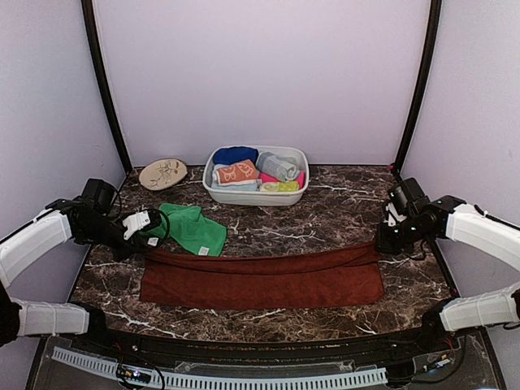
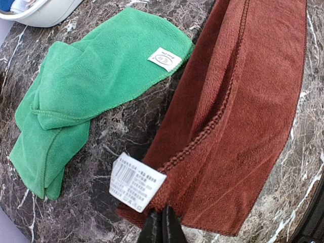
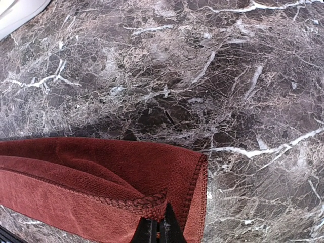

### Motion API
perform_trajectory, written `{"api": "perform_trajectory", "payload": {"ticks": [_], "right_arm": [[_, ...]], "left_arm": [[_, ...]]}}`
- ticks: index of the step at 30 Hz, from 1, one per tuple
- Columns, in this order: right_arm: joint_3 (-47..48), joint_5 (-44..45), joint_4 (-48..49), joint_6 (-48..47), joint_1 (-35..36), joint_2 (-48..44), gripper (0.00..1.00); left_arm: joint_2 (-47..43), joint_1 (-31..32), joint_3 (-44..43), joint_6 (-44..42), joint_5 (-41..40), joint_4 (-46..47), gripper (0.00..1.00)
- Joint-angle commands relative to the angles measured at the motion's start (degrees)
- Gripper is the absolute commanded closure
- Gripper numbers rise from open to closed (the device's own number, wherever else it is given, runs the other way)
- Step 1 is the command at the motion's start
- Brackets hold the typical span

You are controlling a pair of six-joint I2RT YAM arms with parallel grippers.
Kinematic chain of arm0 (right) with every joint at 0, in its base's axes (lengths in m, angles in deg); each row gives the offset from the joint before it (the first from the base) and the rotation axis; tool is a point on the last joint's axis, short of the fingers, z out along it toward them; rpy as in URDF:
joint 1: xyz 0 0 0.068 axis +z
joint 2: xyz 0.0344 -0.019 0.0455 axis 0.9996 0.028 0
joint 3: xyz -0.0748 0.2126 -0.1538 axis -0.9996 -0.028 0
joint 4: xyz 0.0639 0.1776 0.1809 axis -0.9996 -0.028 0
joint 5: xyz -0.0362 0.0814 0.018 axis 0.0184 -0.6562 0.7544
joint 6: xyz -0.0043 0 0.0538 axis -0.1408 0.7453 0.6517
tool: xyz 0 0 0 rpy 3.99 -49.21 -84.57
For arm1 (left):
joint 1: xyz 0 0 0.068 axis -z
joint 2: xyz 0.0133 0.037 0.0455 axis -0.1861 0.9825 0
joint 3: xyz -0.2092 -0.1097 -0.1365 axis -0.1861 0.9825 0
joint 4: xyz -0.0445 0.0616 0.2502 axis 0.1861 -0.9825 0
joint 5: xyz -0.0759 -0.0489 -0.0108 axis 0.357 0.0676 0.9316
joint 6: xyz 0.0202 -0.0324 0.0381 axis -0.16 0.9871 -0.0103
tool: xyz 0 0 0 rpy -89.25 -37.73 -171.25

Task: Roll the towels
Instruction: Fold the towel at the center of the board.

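My left claw (image 2: 161,228) is clamped on the left corner of the brown towel (image 1: 260,280), with the green towel (image 1: 191,229) just beside it. The right claw (image 3: 158,228) pinches the right corner. The brown towel spans the counter (image 1: 325,215). Uneven pulling could slip a corner free or skew the roll.

White oval plastic basin (image 1: 213,191) at the back of the dark marbled counter (image 1: 333,213), packed with rolled cloth towels (image 1: 276,166) of several colours. Left of the basin, round tan dish (image 1: 162,173). Nearer than the basin and leftward, crumpled bright green cloth towel (image 1: 191,229). Nearer still, long rust-brown cloth towel (image 1: 262,280) stretched crosswise, far corners pinched by closed left jaws and right jaws.
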Motion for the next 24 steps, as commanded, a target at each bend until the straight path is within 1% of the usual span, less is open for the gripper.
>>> {"api": "perform_trajectory", "payload": {"ticks": [1, 6, 14, 19, 24], "right_arm": [[-2.00, 2.80, -1.78, 3.80, 1.05, -2.74, 1.00], [-5.35, 3.05, -2.00, 6.53, 1.32, -6.29, 1.00], [-8.19, 4.08, -3.56, 10.54, 3.11, -9.52, 1.00], [-10.37, 4.15, -3.92, 12.37, 3.89, -12.36, 1.00], [-11.39, 4.15, -3.60, 13.51, 5.45, -12.21, 1.00]], "left_arm": [[-2.19, -0.44, 2.39, -2.43, -0.75, -2.23, 1.00], [-3.56, -0.43, 5.26, -3.59, -3.13, -1.20, 1.00], [-4.69, -0.41, 6.89, -4.78, -5.07, -1.12, 1.00], [-5.18, -0.41, 7.57, -5.37, -4.25, -2.32, 1.00], [-4.92, -0.43, 7.85, -5.93, -3.54, -3.21, 1.00]]}}
